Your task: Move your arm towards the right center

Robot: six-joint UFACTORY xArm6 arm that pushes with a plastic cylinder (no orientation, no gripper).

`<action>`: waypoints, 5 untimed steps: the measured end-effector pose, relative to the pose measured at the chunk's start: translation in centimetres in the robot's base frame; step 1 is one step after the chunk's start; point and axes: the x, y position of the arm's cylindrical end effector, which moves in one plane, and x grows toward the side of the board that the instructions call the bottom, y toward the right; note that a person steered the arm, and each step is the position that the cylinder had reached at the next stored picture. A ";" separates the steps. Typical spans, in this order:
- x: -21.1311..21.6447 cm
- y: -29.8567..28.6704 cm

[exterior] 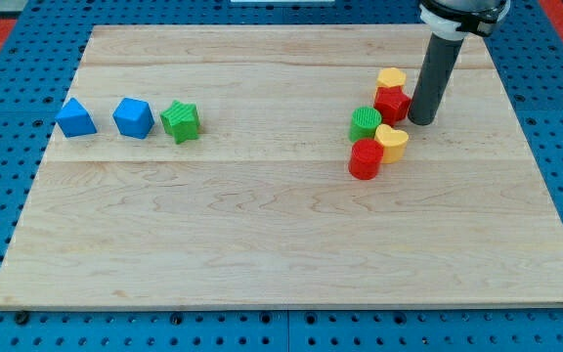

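The red cylinder [365, 159] sits nearest, touching the yellow heart-shaped block [393, 142] and the green cylinder [365, 123]. Behind them, the gripperless rod's tip [421, 121] rests just right of the red star [392, 103], below the yellow block [391, 78].

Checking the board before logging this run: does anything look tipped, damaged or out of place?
Nothing stands out. Every block sits flat on the wooden board, and my tip rests just to the view's right of the red block.

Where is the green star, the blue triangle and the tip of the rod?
green star [181, 121], camera view, middle of its top face
blue triangle [74, 118], camera view, centre of the block
my tip [421, 121], camera view, very end of the rod, right of the red block [392, 103]
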 end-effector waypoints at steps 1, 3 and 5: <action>0.1 1.6; -0.3 2.0; 1.2 -0.2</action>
